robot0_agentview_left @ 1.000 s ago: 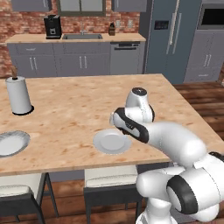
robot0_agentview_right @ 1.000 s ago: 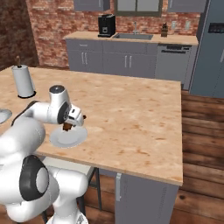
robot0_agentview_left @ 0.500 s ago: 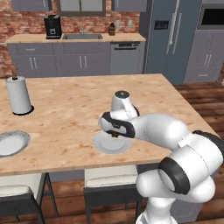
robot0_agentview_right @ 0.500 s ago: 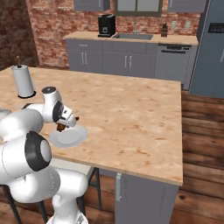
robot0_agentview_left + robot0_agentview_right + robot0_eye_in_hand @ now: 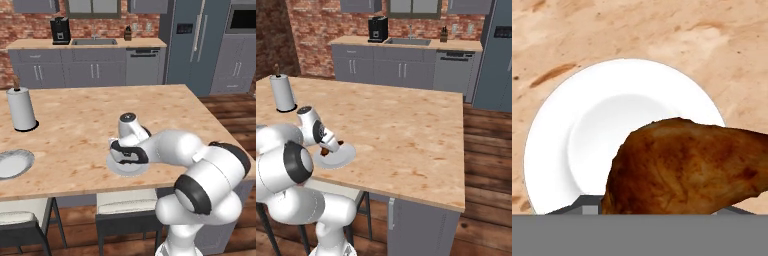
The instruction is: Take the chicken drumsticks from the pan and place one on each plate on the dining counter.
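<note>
the gripper [image 5: 327, 148] is clamped on a chicken drumstick [image 5: 684, 167] just above a plate [image 5: 559, 145] on the dining counter [image 5: 90, 117]. its fingers are mostly hidden behind the meat. the left base view adds a second plate [image 5: 12, 163], cut off at the edge.

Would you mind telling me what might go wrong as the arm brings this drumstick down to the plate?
The drumstick hangs off-centre over the near plate, its thin end reaching past the rim, so it might land partly on the dining counter. That plate also sits near the counter's edge, so a push from the gripper could slide it towards the edge.
</note>
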